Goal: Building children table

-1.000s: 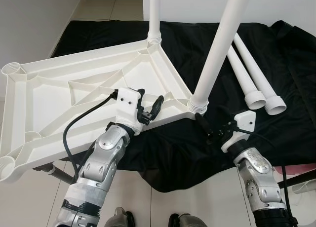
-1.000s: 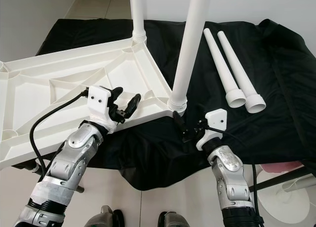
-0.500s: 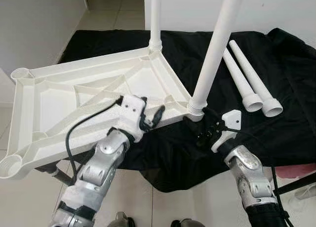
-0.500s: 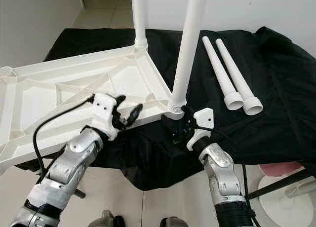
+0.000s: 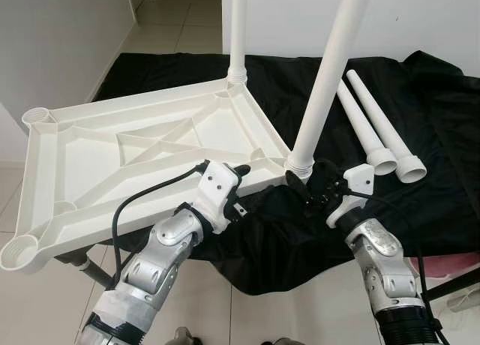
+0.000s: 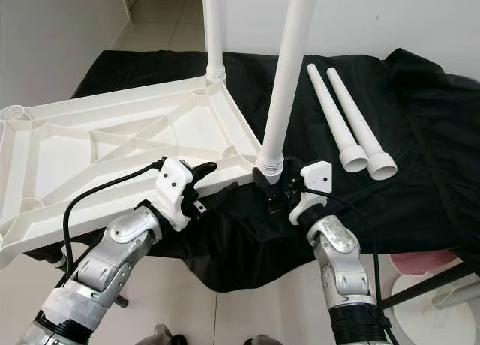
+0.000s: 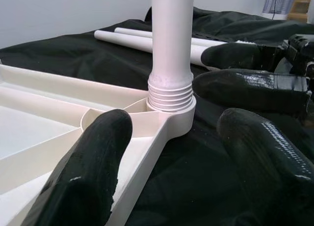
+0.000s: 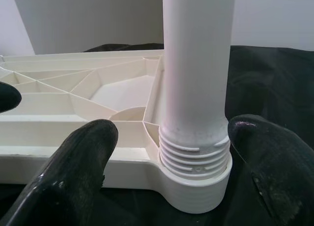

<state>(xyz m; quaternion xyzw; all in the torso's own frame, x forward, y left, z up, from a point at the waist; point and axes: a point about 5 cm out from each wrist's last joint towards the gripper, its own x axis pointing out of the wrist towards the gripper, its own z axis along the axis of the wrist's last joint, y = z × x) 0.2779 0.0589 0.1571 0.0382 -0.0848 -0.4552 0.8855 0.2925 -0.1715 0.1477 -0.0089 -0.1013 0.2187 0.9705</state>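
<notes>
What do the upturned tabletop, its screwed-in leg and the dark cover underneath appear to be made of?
Tabletop: apparently moulded white plastic, matte, judging by its ribbed underside. Leg: looks like the same plastic, smooth, with moulded thread rings at its base. Cover: black woven fabric, probably; it wrinkles and drapes over the edge.

Both silver arms reach forward, left gripper (image 5: 238, 189) and right gripper (image 5: 309, 186) angled toward each other (fingers spread on each)
</notes>
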